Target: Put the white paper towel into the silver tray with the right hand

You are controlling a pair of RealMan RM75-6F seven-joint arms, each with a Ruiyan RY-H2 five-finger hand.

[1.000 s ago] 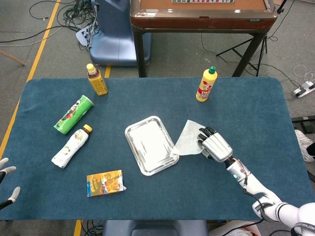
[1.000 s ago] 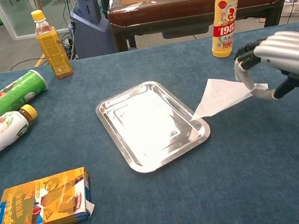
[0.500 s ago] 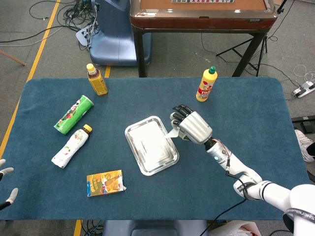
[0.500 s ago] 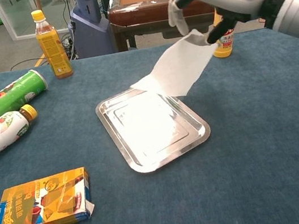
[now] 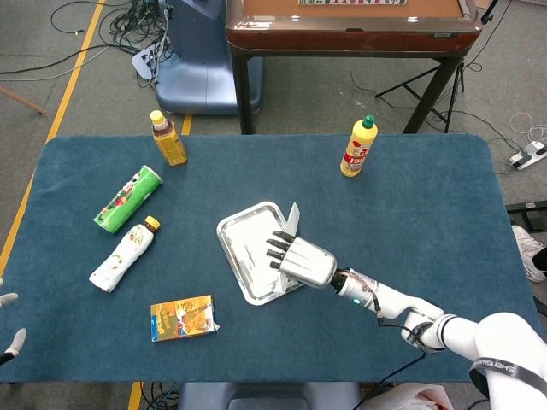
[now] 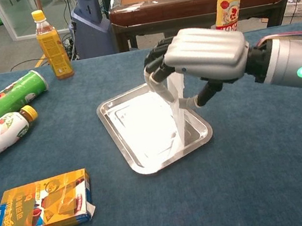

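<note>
Blue table (image 5: pixel 444 205) carries the silver tray (image 5: pixel 235 235) near centre. Right hand (image 5: pixel 299 259) hangs over the tray's right half, pinching the white paper towel (image 6: pixel 178 111); the towel droops from the fingers, its lower edge inside the tray. Left hand (image 5: pixel 7 329): only pale fingertips at the frame's left edge, apart, holding nothing.
</note>
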